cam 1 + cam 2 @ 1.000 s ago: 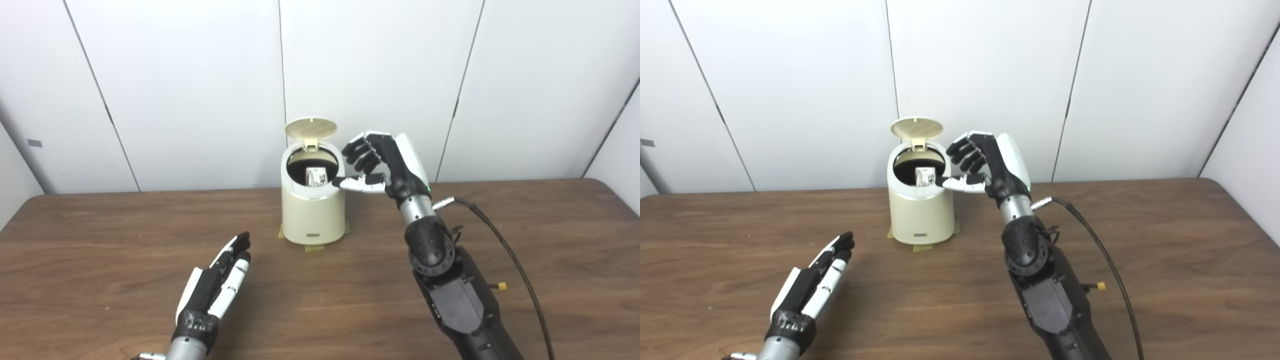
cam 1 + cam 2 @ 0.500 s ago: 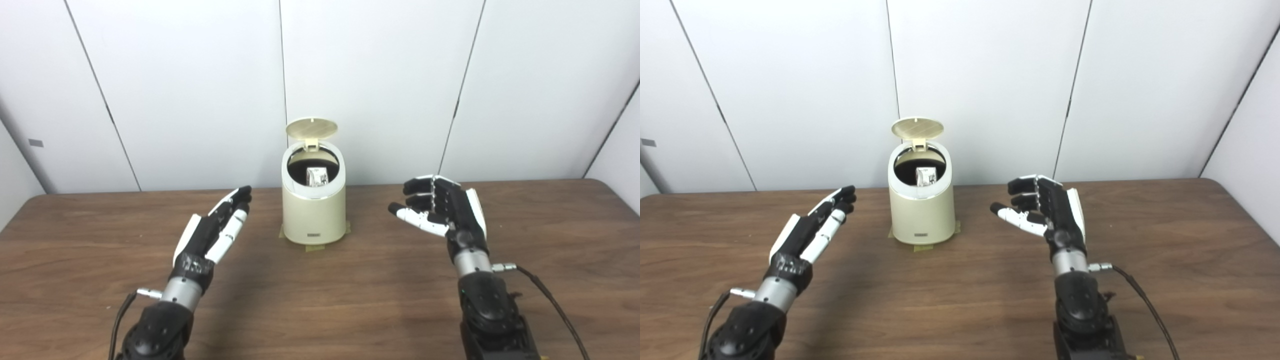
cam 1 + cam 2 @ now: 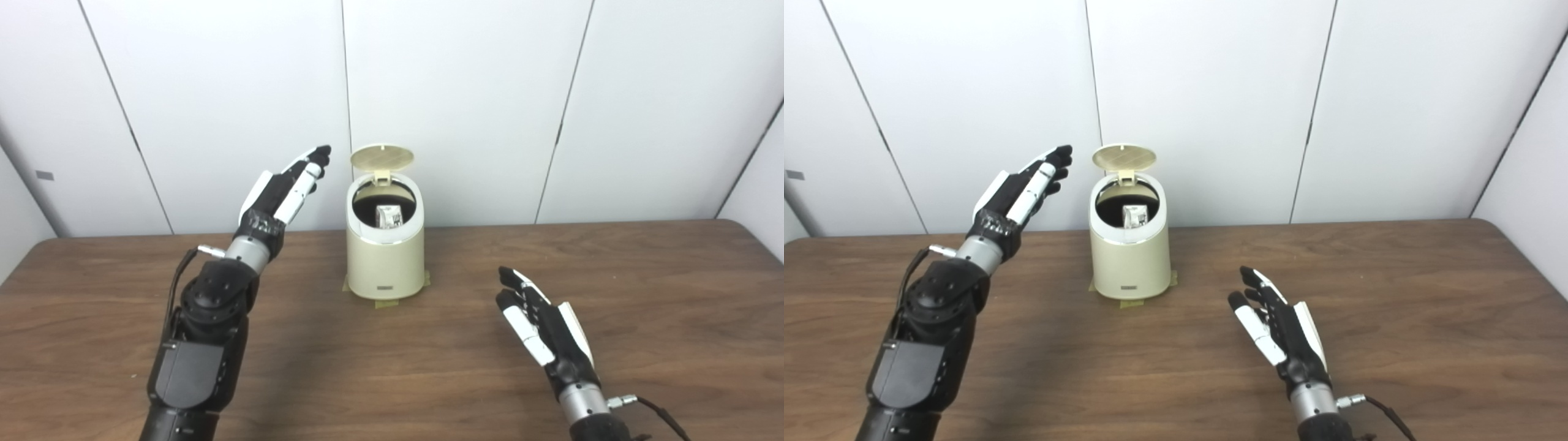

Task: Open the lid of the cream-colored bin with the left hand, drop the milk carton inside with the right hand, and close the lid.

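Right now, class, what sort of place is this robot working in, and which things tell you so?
Probably a lab or test room: a bare wooden table, plain white panel walls, and one taped-down cream bin as the sole prop.

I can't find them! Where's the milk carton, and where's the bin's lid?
milk carton (image 3: pixel 388 216), left eye view, on its printed top inside the bin.
lid (image 3: pixel 381 157), left eye view, middle of its raised underside.
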Controlling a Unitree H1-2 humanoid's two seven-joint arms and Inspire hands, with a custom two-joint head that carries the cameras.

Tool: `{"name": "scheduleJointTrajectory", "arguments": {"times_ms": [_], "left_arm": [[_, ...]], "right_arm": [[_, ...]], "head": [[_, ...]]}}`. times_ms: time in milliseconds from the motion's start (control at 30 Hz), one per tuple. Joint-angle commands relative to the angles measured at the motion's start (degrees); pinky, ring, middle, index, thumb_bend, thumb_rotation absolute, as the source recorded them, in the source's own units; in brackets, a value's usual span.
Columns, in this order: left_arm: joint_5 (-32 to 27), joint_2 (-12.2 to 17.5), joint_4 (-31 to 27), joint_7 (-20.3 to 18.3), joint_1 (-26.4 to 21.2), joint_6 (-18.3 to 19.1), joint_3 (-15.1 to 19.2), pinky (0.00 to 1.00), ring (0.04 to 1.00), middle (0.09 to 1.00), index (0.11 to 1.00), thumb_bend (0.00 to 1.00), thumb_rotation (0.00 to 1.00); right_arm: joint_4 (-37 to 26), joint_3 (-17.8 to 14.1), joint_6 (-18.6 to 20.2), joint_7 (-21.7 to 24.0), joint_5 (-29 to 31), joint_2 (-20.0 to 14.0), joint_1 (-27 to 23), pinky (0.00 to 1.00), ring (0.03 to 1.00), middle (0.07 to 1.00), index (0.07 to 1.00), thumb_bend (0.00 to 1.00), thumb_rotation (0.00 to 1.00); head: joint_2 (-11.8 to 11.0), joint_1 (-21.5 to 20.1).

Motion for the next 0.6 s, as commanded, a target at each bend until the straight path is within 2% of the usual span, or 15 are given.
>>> {"name": "scheduleJointTrajectory", "arguments": {"times_ms": [0,67,233,467,567], "left_arm": [[0.6,0.2,1.1,0.6,-6.1,-3.2,-0.3,0.95,0.947,0.940,0.931,0.46,0.96],[1.4,0.4,3.2,0.5,-8.3,-3.7,-0.9,0.94,0.941,0.937,0.927,0.44,0.94],[3.5,0.5,7.3,0.9,-13.5,-4.2,-2.4,0.94,0.942,0.940,0.918,0.40,0.98],[7.4,1.9,9.9,-0.6,-17.1,-5.0,-5.9,0.94,0.976,0.952,0.940,0.38,1.00],[7.9,2.4,10.6,-1.3,-18.1,-5.4,-6.5,0.95,0.985,0.946,0.936,0.40,1.00]], "right_arm": [[-0.8,0.4,-3.2,-0.9,-0.7,0.6,-0.5,0.78,0.876,0.901,0.895,0.64,0.97],[-0.1,0.8,-3.3,-1.7,-1.7,1.1,-0.4,0.78,0.868,0.895,0.887,0.59,0.93],[2.1,1.4,-5.0,-2.7,-3.0,1.8,-0.9,0.77,0.844,0.884,0.890,0.54,0.92],[4.5,2.4,-7.9,-3.2,-4.3,1.4,-0.2,0.76,0.846,0.880,0.907,0.54,0.89],[5.1,2.1,-7.8,-3.1,-3.6,1.8,-0.2,0.76,0.849,0.884,0.911,0.54,0.90]], "head": [[-0.3,0.5],[-0.5,0.7],[-0.5,0.8],[-0.6,1.2],[-0.6,1.1]]}}
